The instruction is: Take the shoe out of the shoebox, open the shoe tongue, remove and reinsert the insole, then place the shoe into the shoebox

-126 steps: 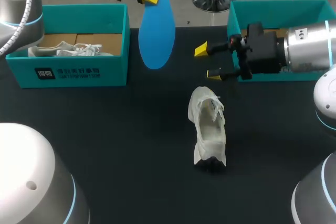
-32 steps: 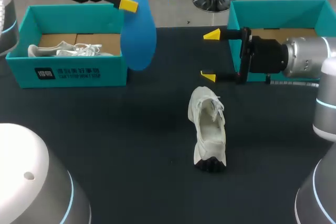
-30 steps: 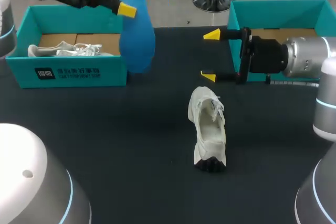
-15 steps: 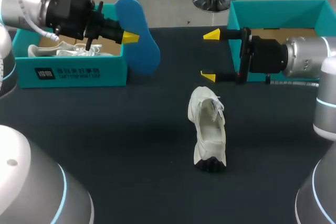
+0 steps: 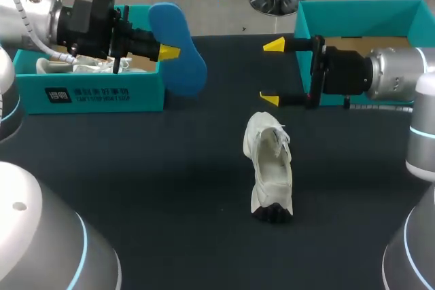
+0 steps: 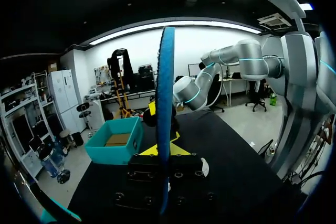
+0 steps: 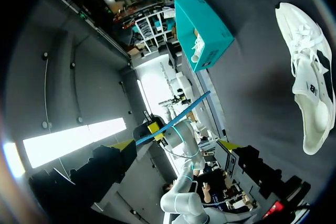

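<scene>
The insole (image 5: 178, 49), grasped by the left end effector (image 5: 169, 52) at 10 o'clock from the shoe (image 5: 270, 168), should be aligned with its opening; the right end effector (image 5: 272, 73) is held released.

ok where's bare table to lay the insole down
Bare table lies between the left shoebox and the shoe, and right of the shoe, in front of the right shoebox. It is tight beyond the shoe, between the insole in the left pincer and the open right pincer.
</scene>
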Controlling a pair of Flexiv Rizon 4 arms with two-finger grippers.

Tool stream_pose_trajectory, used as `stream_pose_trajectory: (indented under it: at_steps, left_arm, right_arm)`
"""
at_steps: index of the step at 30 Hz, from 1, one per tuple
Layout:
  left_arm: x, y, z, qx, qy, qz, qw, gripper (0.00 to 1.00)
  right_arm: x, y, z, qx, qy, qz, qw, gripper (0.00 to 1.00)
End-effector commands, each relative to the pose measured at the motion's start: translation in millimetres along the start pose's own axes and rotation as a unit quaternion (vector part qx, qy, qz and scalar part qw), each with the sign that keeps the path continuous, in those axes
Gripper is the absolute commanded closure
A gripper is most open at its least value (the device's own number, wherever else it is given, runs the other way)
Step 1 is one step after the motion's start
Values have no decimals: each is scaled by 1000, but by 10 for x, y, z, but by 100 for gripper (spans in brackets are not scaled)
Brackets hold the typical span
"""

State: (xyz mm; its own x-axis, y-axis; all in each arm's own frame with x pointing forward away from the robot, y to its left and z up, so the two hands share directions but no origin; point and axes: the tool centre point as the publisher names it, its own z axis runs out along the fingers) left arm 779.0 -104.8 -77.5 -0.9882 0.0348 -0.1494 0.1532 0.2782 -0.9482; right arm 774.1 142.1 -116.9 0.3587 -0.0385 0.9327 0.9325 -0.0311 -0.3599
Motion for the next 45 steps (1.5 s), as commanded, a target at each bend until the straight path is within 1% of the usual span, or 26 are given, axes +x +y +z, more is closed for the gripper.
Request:
stream_pose_trajectory:
  at_steps: [1, 3, 4, 5, 6, 7, 8, 10, 12, 13, 15, 16, 17, 18, 20, 23, 27, 33, 34, 36, 38, 39, 41, 42, 44, 45]
  left_arm:
    - [4, 4, 1, 0, -1, 1, 1000, 100]
    - [4, 4, 1, 0, -1, 1, 1000, 100]
    - [-39, -103, 9, -22, -11, 53, 998, 100]
    - [-77, -197, 13, -17, -23, 98, 995, 100]
    - [-109, -269, 34, -22, -15, 149, 988, 100]
    - [-124, -337, 50, -27, -12, 195, 980, 100]
    - [-126, -396, 57, -19, -13, 234, 972, 100]
    - [-104, -481, 80, -31, 0, 311, 950, 100]
    - [-66, -525, 95, -14, 8, 375, 927, 100]
    - [-37, -531, 105, -12, 14, 399, 917, 100]
    - [21, -525, 123, 15, 25, 451, 892, 100]
    - [48, -514, 124, 1, 23, 485, 874, 100]
    - [85, -495, 133, 20, 38, 502, 864, 100]
    - [117, -472, 131, 36, 41, 512, 857, 100]
    - [174, -411, 146, 38, 53, 543, 837, 100]
    - [221, -335, 165, 47, 59, 570, 818, 100]
    - [288, -332, 236, 50, 74, 602, 794, 100]
    - [440, -288, 461, 29, 97, 629, 771, 100]
    - [458, -273, 490, 35, 95, 626, 773, 100]
    - [498, -244, 565, 22, 102, 633, 767, 100]
    - [527, -222, 638, 24, 99, 628, 771, 100]
    - [539, -210, 681, 16, 102, 632, 768, 100]
    - [534, -193, 748, 11, 99, 627, 773, 100]
    - [524, -175, 780, -3, 99, 629, 771, 100]
    - [510, -159, 824, -16, 89, 620, 779, 100]
    - [497, -148, 848, -32, 85, 620, 780, 100]
  right_arm:
    - [-4, 3, 8, 0, 0, 0, 1000, 0]
    - [-4, 3, 8, 0, 0, 0, 1000, 0]
    - [-4, 3, 8, 0, 0, 0, 1000, 0]
    - [-4, 3, 8, 0, 0, 0, 1000, 0]
    - [-4, 3, 8, 0, 0, 0, 1000, 0]
    - [-4, 3, 8, 0, 0, 0, 1000, 0]
    - [-4, 3, 8, 0, 0, 0, 1000, 0]
    - [-4, 3, 8, 0, 0, 0, 1000, 0]
    - [-4, 3, 8, 0, 0, 0, 1000, 0]
    - [-4, 3, 8, 0, 0, 0, 1000, 0]
    - [-4, 3, 8, 0, 0, 0, 1000, 0]
    - [-4, 3, 8, 0, 0, 0, 1000, 0]
    - [-4, 3, 8, 0, 0, 0, 1000, 0]
    - [-4, 3, 8, 0, 0, 0, 1000, 0]
    - [-4, 3, 8, 0, 0, 0, 1000, 0]
    - [-4, 3, 8, 0, 0, 0, 1000, 0]
    - [-4, 3, 8, 0, 0, 0, 1000, 0]
    - [-4, 3, 8, 0, 0, 0, 1000, 0]
    - [-4, 3, 8, 0, 0, 0, 1000, 0]
    - [-4, 3, 8, 0, 0, 0, 1000, 0]
    - [-4, 3, 8, 0, 0, 0, 1000, 0]
    - [-4, 3, 8, 0, 0, 0, 1000, 0]
    - [-4, 3, 8, 0, 0, 0, 1000, 0]
    - [-4, 3, 8, 0, 0, 0, 1000, 0]
    - [-4, 3, 8, 0, 0, 0, 1000, 0]
    - [-4, 3, 8, 0, 0, 0, 1000, 0]
